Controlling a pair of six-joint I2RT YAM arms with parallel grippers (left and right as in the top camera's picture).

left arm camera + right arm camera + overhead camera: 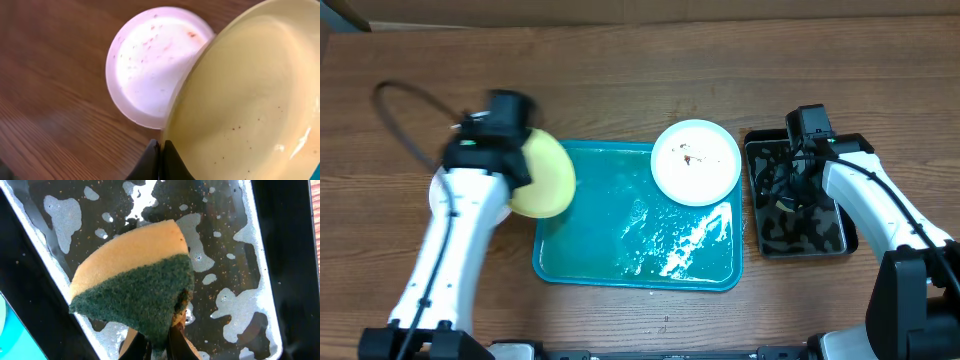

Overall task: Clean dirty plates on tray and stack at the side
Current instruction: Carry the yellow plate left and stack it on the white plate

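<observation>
Pale yellow plate, pinched by left gripper, half hides a white plate; right gripper clamps sponge.

Three plates: a white plate, a second white plate and a yellow plate. One blue tray. One black tub. One sponge.

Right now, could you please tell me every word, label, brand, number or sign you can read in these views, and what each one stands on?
None: no readable text shows in any view. The pale yellow plate, the white plate at the tray's corner, the second white plate on the table, the black tub and the sponge all look unmarked.
</observation>
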